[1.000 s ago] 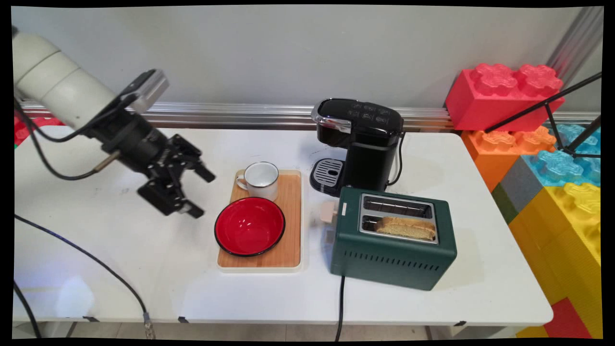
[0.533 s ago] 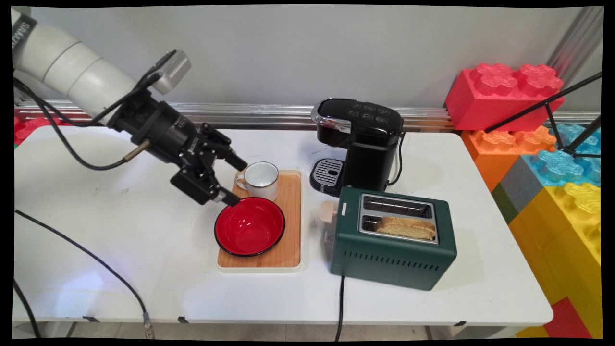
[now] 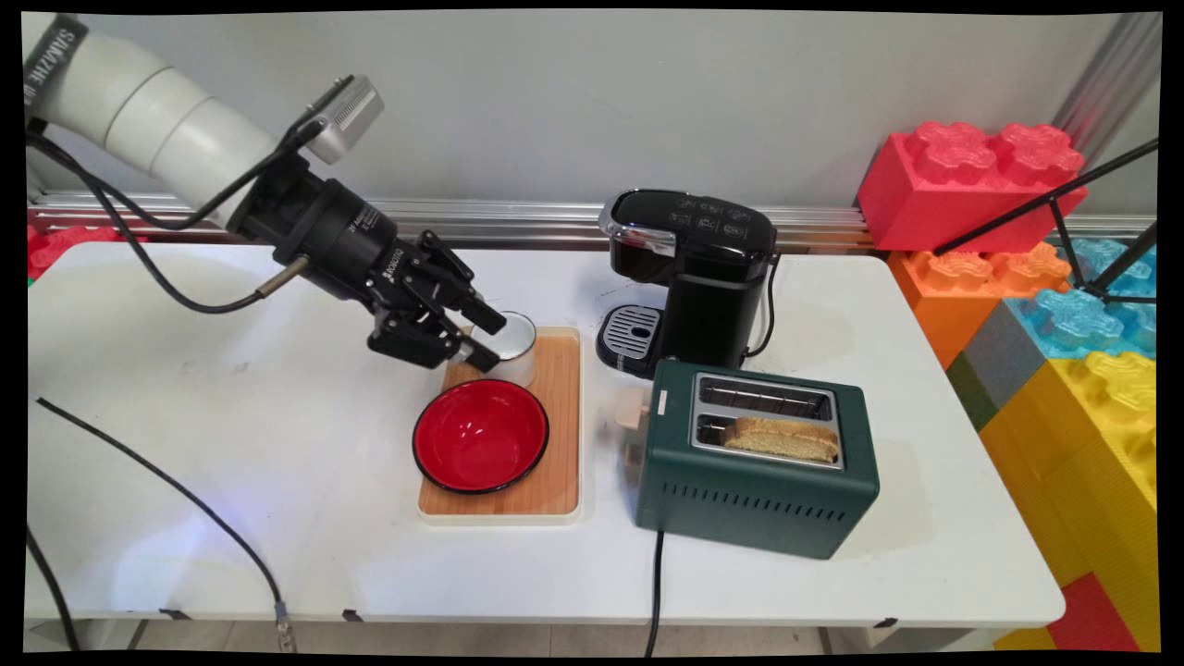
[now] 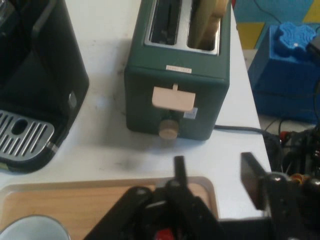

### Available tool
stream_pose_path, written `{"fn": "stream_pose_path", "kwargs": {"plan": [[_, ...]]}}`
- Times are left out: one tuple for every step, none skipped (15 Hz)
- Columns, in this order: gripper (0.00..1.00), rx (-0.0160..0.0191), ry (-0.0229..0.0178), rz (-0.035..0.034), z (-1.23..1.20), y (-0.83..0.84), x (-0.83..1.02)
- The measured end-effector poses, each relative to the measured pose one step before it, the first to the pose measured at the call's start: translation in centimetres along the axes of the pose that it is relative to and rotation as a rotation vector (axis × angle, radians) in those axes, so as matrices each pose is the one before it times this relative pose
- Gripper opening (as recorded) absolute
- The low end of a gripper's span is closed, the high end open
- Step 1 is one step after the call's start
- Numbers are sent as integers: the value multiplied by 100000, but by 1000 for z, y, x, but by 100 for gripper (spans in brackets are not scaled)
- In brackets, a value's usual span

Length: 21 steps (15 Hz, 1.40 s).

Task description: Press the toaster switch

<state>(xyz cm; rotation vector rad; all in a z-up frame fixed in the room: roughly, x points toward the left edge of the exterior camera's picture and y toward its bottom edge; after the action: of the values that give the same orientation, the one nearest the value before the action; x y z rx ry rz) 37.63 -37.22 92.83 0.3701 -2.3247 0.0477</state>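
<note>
My black gripper hangs open over the left side of a white enamel mug and hides part of it. The mug stands at the far end of a wooden tray, and a red bowl sits on the tray's near half. In the hand view the gripper points across the tray at a green toaster, with the mug's rim at the bottom left. Nothing is between the fingers.
The green toaster holds a bread slice in its near slot, its lever facing the tray. A black coffee machine stands behind it. Big toy blocks line the right side. A black cable crosses the table's left.
The arm has swung right and slightly up, from the bare table left of the tray to above the mug. The fingers have stayed open. Nothing on the table has moved.
</note>
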Motion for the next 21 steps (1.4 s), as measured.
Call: {"fn": "stream_pose_path", "kwargs": {"plan": [[0, -17, 134, 525, 64, -91, 71], [0, -85, 113, 520, 109, -117, 67], [0, -234, 138, 417, 194, -142, 82], [0, -206, 123, 334, 155, -90, 62], [0, -592, 360, 830, 402, -201, 182], [0, -545, 453, 928, 429, -206, 186], [0, -423, 339, 692, 337, -161, 127], [0, -501, 349, 767, 391, -191, 127], [0, -631, 409, 786, 484, -244, 121], [0, -847, 535, 617, 598, -299, 108], [0, -730, 490, 118, 526, -288, 51], [0, -498, 328, -98, 356, -215, 14], [0, -612, 488, -50, 532, -336, -24], [0, -604, 551, 20, 581, -382, -79], [0, -693, 469, 182, 600, -382, -136], [0, -525, 473, 189, 493, -296, -171], [0, -625, 511, 151, 571, -305, -248], [0, -651, 580, 125, 587, -214, -280], [0, -520, 601, -61, 491, -128, -246], [0, -632, 630, -167, 573, -97, -305], [0, -322, 430, -142, 308, -26, -163]]}}
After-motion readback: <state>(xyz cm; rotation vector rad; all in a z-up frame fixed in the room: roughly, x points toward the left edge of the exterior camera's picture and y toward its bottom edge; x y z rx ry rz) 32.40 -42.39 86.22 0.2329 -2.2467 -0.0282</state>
